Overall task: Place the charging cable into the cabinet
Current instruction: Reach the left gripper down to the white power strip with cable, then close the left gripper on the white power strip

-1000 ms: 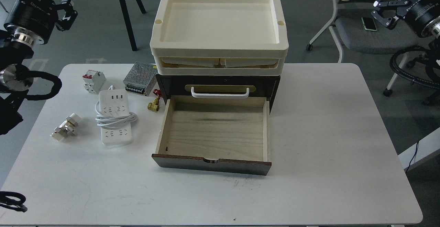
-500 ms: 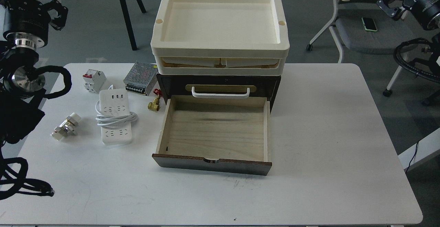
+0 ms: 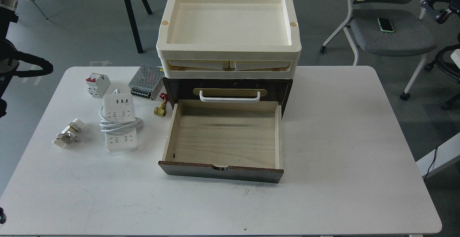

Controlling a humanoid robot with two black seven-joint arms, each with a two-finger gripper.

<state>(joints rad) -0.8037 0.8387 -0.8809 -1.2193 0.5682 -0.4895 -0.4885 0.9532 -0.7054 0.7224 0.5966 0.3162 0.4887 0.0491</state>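
Observation:
The charging cable (image 3: pixel 119 127), a white power strip with its cord coiled around the middle, lies flat on the white table (image 3: pixel 341 150) left of the cabinet. The cabinet (image 3: pixel 227 86) is a dark brown box. Its pale wood drawer (image 3: pixel 222 136) is pulled out toward me and is empty. A white handle (image 3: pixel 230 97) sits on the closed drawer front above it. My right gripper (image 3: pixel 435 0) is high at the top right edge, over the chair and far from the table, with its fingers apart. My left arm (image 3: pixel 14 64) shows at the left edge; its gripper is out of view.
Two stacked cream trays (image 3: pixel 230 50) sit on the cabinet. A perforated metal box (image 3: pixel 145 81), a white circuit breaker (image 3: pixel 97 84), a brass valve with a red handle (image 3: pixel 161 108) and a small metal fitting (image 3: pixel 68 133) lie near the cable. A grey chair (image 3: pixel 391 32) holding a phone stands at back right.
Both arms have swung up and outward, away from the table. The left gripper has left the view at the top left; the right gripper has moved to the top right corner. Nothing on the table moved.

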